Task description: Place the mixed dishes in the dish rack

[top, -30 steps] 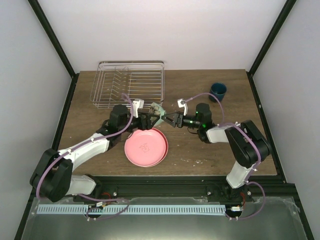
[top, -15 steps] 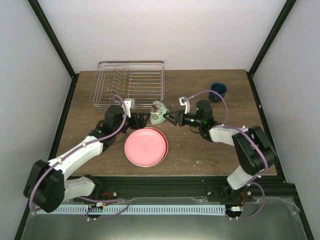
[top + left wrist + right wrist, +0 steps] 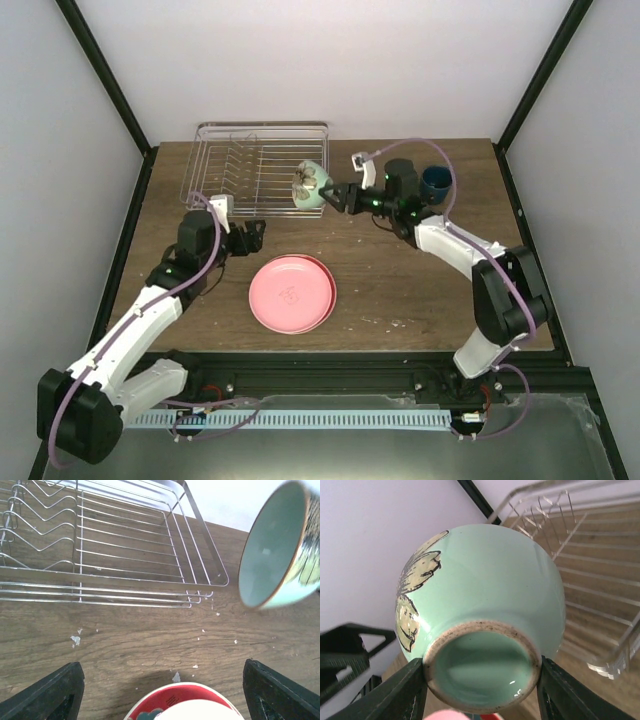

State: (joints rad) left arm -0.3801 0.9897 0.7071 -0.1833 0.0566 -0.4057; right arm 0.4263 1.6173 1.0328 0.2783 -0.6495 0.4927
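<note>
My right gripper [image 3: 333, 193] is shut on the foot of the pale mint-green bowl [image 3: 311, 186] and holds it tilted in the air at the front right corner of the silver wire dish rack [image 3: 262, 170]. In the right wrist view the fingers [image 3: 405, 695] clamp the bowl's base [image 3: 485, 610]. My left gripper [image 3: 250, 238] is open and empty, well above the table left of the pink plate [image 3: 292, 293]. In the left wrist view the bowl [image 3: 272, 550] hangs at the upper right, and a red-and-teal plate rim [image 3: 175, 700] shows under a pale plate.
The dark blue cup [image 3: 437, 181] stands at the back right of the table, behind my right arm. The rack [image 3: 100, 555] holds no dishes in the part that shows. The pink plate tops a stack near the table's front middle.
My right gripper has carried the bowl from the table's middle back to the rack's front right corner. My left gripper has drawn back to the left, away from the bowl.
</note>
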